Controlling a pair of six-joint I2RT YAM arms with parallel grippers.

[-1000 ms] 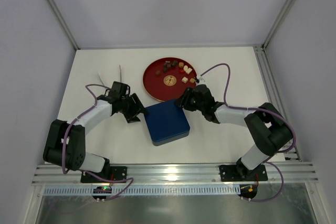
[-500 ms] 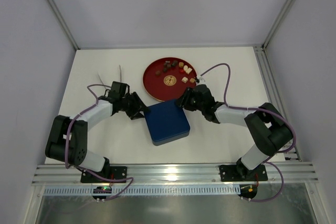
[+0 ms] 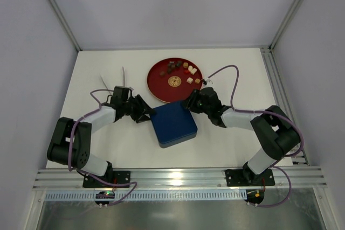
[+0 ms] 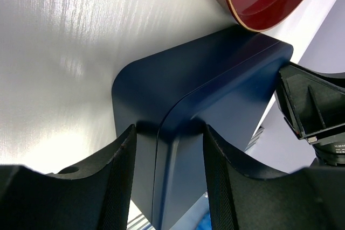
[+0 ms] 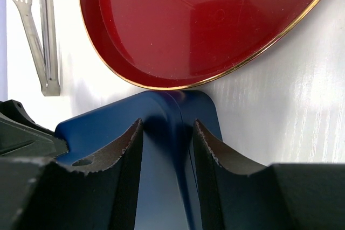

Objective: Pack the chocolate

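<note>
- At the left corner of the blue box (image 3: 173, 124): left gripper (image 4: 170, 138), jaws parted only enough to straddle the corner, pads pressed against both flanks.
- At the box's far-right corner: right gripper (image 5: 167, 133), likewise clamped astride the corner.
- Just beyond the box's far edge: red plate (image 3: 153, 87), gold emblem (image 3: 174, 82) at its centre.
- Farther beyond the box, on the plate's far half: the chocolate (image 3: 171, 68), well apart from both grippers.
- Probably light, rigid, smooth-sided and easily scuffed; best pinched singly across opposite flat faces.
- Mostly cubes, so no evident long axis; scatter strung in an arc, left to right, along the plate's far rim.
</note>
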